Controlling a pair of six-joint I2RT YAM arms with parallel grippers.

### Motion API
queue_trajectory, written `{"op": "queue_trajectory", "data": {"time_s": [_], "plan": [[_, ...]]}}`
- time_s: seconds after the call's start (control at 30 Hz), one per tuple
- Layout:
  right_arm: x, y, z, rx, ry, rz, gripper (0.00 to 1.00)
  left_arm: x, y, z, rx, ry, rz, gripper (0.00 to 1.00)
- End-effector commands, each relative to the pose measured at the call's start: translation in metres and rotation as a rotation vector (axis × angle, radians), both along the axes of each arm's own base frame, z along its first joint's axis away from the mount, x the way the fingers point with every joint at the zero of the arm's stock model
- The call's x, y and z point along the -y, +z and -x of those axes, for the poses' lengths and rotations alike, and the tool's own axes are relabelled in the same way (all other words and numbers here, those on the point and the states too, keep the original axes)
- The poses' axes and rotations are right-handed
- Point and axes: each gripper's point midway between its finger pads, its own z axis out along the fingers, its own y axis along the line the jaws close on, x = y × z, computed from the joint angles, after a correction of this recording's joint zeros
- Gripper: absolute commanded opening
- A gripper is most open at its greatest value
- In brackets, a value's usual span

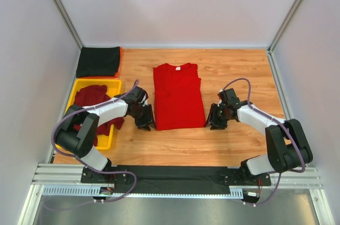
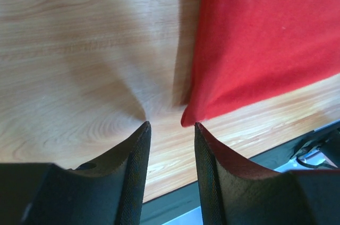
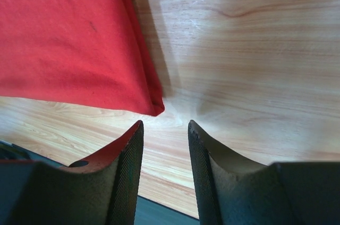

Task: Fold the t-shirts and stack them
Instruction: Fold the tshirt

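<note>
A bright red t-shirt (image 1: 178,96) lies flat in the middle of the table, sides folded in, white neck label at the far end. My left gripper (image 1: 144,124) is open and empty just off the shirt's near left corner (image 2: 187,120). My right gripper (image 1: 214,123) is open and empty just off the near right corner (image 3: 157,109). Neither touches the cloth. A dark maroon t-shirt (image 1: 95,104) lies crumpled in the yellow tray. A folded black t-shirt (image 1: 99,61) lies at the back left.
The yellow tray (image 1: 114,84) stands at the left edge, beside my left arm. An orange layer (image 1: 121,61) shows under the black shirt. Grey walls close in the table on three sides. A black rail (image 1: 175,173) runs along the near edge.
</note>
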Motion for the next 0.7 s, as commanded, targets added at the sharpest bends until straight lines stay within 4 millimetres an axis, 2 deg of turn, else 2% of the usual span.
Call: {"op": "queue_trajectory", "data": {"time_s": [0.0,0.2,0.4,0.6,0.67], "plan": [[-0.013,-0.002,-0.002,-0.030,-0.023,-0.073,0.41,0.008,-0.007,0.000,-0.032,0.017,0.030,0.46],[-0.014,-0.011,0.002,-0.041,-0.040,-0.097,0.42,0.005,-0.015,0.003,-0.038,0.045,0.019,0.46],[-0.013,-0.013,-0.001,-0.032,-0.065,-0.085,0.36,0.004,-0.016,0.002,-0.042,0.061,0.015,0.43],[-0.010,-0.018,-0.003,-0.033,-0.075,-0.060,0.31,0.000,-0.022,0.004,-0.050,0.072,-0.013,0.33],[-0.008,-0.020,-0.003,-0.030,-0.074,-0.056,0.27,-0.001,-0.023,0.004,-0.051,0.071,-0.016,0.27]]}}
